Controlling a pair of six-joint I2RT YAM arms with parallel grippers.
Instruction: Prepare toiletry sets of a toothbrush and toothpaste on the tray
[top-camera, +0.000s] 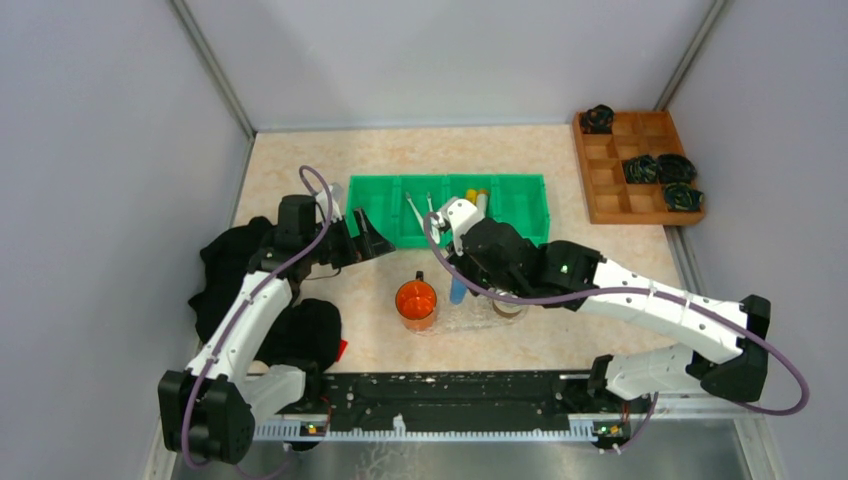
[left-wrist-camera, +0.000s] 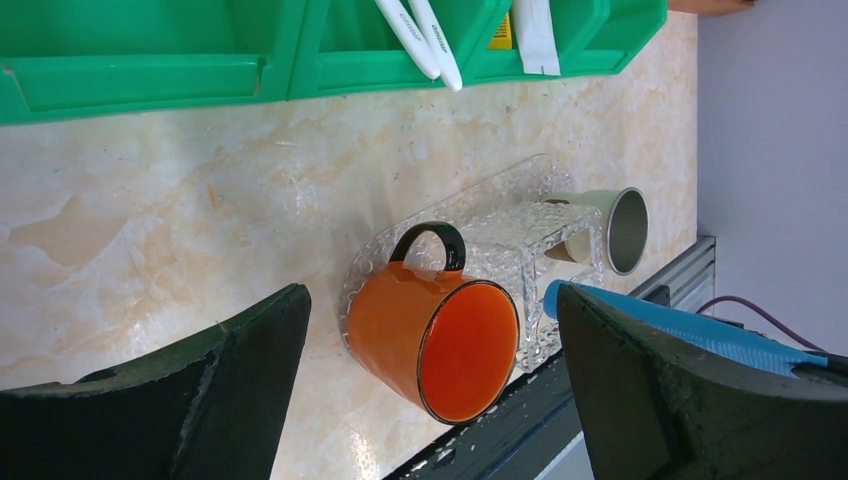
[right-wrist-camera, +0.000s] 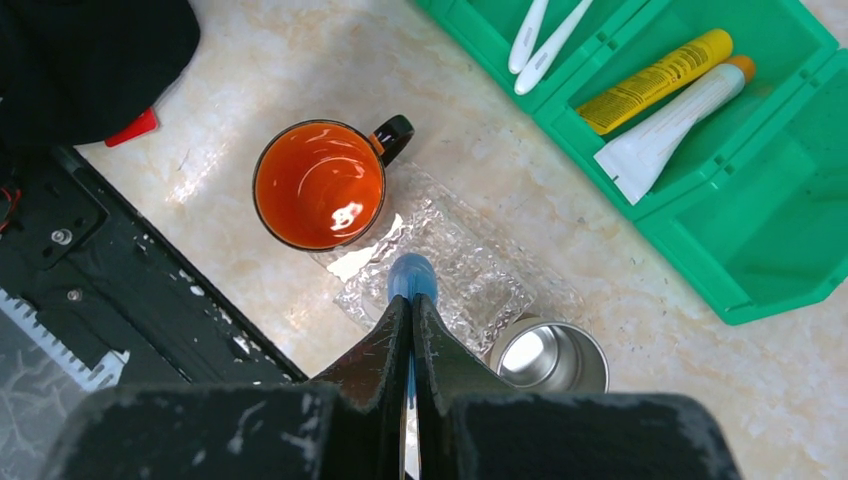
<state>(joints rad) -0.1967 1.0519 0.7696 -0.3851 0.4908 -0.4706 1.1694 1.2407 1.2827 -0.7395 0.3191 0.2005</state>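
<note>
1. Nearest us, the black fingers of the right gripper are pinched tight on the blue tube. Its cap points down over the middle of the tray.
2. The left gripper is spread wide with nothing in it, facing the tray from the side.
3. Done, as we judge it: 1 toothpaste is picked up and brought over the tray. It is not set down, and we see no brush or tube lying in the tray.
4. Left to do: the 2 brushes lie together in 1 compartment of the bin. The yellow tube and white tube lie side by side in the next compartment. We reckon every set is unfinished.
5. The tray is a shallow clear rectangle of pebbled, glinting plastic. A glossy orange mug with a black handle stands at 1 end and a steel cup at the other, both empty.
6. The tubes are flat wedges that look soft, with crimped tails. The brushes are thin, stiff white sticks. The bin is hard green plastic with dividers
</note>
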